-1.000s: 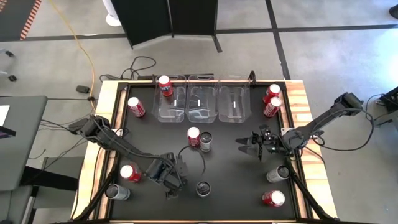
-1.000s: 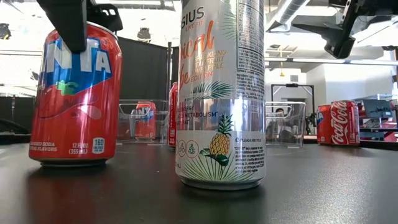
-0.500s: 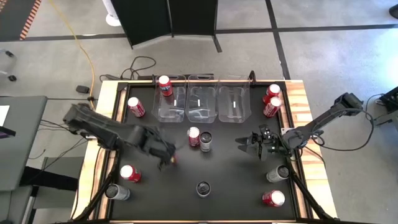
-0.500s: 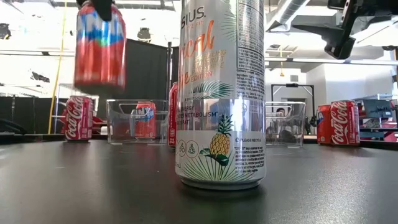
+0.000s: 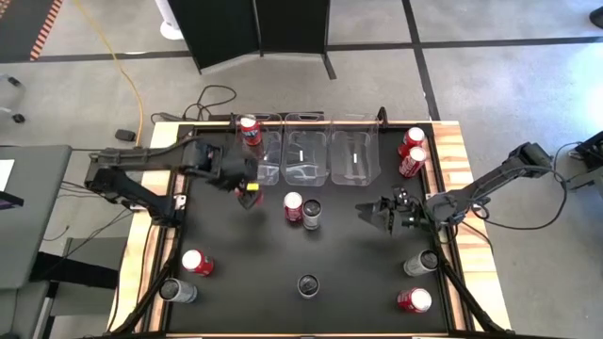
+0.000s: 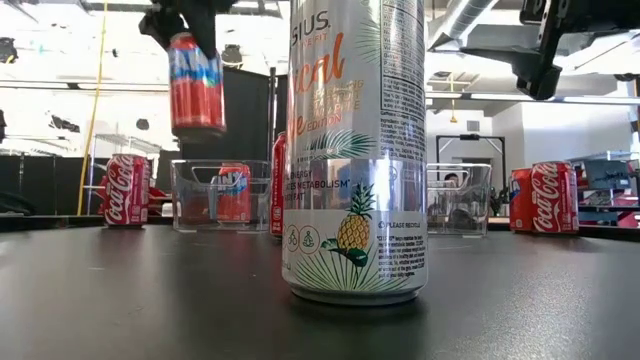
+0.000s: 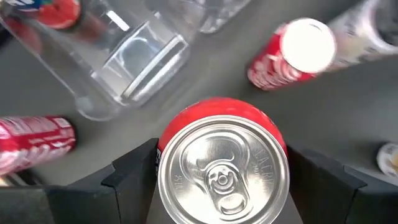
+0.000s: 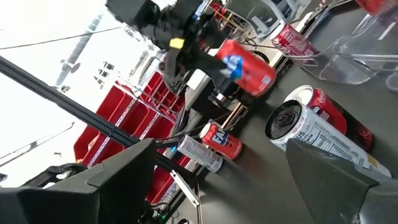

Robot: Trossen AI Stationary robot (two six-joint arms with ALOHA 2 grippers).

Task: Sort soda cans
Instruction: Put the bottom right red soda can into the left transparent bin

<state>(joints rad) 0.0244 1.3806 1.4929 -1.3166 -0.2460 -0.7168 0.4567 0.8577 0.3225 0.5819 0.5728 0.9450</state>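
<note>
My left gripper (image 5: 243, 184) is shut on a red soda can with a blue label (image 6: 196, 85), high above the table, just in front of the left clear bin (image 5: 259, 158). In the left wrist view the can's silver top (image 7: 222, 169) fills the space between the fingers. That bin has one red can (image 5: 250, 129) standing in it. A red can (image 5: 294, 205) and a silver can (image 5: 311, 213) stand at mid-table. My right gripper (image 5: 369, 213) hangs open and level at the right, with nothing in it. My left gripper pinches the red can between its two fingers (image 7: 134, 177), which press on opposite sides of the can's upper wall (image 7: 166, 140). The fingers come from above, slanting down. The can hangs below them nearly upright, top up, lifted clear of the table.
Two more clear bins (image 5: 306, 155) (image 5: 353, 155) stand at the far edge. Two red cans (image 5: 412, 151) stand at the far right, with one red (image 5: 413, 299) and one silver (image 5: 421, 262) at the near right. A tall silver can (image 6: 355, 150) stands at near centre. A red (image 5: 196, 262) and a silver can (image 5: 177, 290) are near left.
My left gripper has lifted the red can off the near-left part of the table. It has carried the can up and toward the far edge, to just in front of the left bin. The can has stayed roughly upright.
</note>
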